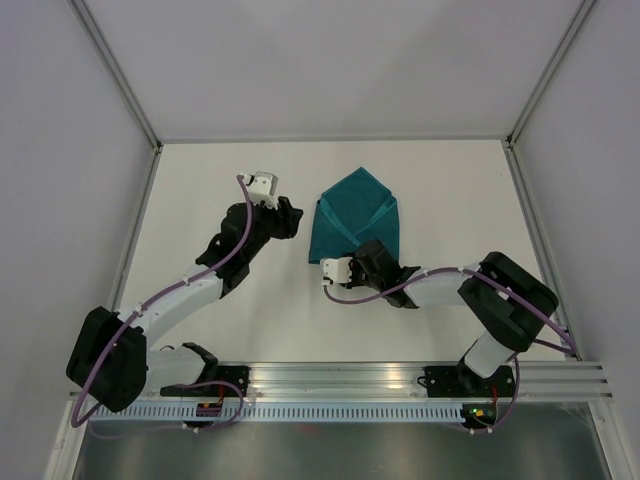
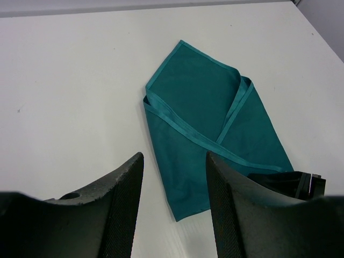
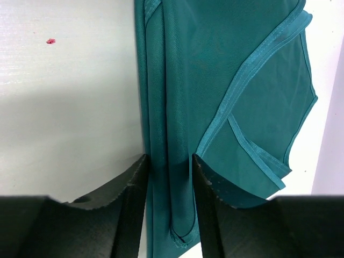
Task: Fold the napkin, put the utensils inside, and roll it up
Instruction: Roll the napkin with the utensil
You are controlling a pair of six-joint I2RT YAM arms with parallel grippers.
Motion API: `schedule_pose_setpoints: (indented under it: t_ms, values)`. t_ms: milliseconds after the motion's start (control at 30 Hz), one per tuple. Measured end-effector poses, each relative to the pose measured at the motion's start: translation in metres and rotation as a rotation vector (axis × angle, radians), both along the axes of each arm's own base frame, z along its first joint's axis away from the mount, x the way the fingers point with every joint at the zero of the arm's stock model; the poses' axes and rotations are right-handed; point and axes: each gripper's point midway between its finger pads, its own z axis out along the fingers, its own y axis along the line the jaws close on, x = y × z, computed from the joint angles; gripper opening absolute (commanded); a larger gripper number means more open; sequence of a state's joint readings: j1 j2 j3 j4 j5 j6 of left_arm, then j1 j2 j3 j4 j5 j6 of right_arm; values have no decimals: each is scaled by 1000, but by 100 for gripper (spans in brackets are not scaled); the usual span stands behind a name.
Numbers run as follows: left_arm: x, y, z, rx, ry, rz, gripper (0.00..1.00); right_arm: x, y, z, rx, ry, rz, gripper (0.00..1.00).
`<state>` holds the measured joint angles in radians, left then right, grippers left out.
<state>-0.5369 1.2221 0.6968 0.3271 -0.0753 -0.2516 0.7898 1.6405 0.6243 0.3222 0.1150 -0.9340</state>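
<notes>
The teal napkin [image 1: 356, 212] lies folded on the white table, its side flaps crossed over the middle. It also shows in the left wrist view [image 2: 204, 102] and in the right wrist view [image 3: 226, 64]. My right gripper [image 1: 363, 251] is at the middle of the napkin's near edge. Its jaws [image 3: 169, 158] are closed in on a raised fold along the cloth's near edge. My left gripper [image 1: 290, 217] is open and empty [image 2: 175, 157], just left of the napkin and apart from it. The knife is hidden.
White walls stand around the table on the left, far side and right. A metal rail [image 1: 400, 378] runs along the near edge by the arm bases. The right gripper's black body [image 2: 290, 180] shows at the napkin's near edge.
</notes>
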Motion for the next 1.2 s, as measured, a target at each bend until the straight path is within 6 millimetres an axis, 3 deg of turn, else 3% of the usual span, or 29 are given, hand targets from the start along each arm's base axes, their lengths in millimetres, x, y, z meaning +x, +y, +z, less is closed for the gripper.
schedule_pose_setpoints:
  t_ms: [167,267,467,933,1100,1200]
  values:
    - [3,-2,-3,11,-6,-8,57,2,-1,-3,0,10,-1,36]
    - [4,-4,-5,15,-8,-13,59,5,-5,-5,5,30,-12,24]
    - [8,-9,-7,10,-19,-27,58,13,-13,-5,17,80,-39,15]
    - [8,-19,1,-4,-106,-45,50,20,-26,-3,64,350,-26,11]
    - [-10,-15,-8,9,-160,-38,50,10,-30,-9,58,454,-7,10]
    - [-23,-10,-3,-4,-215,-26,51,7,-33,-11,54,503,5,9]
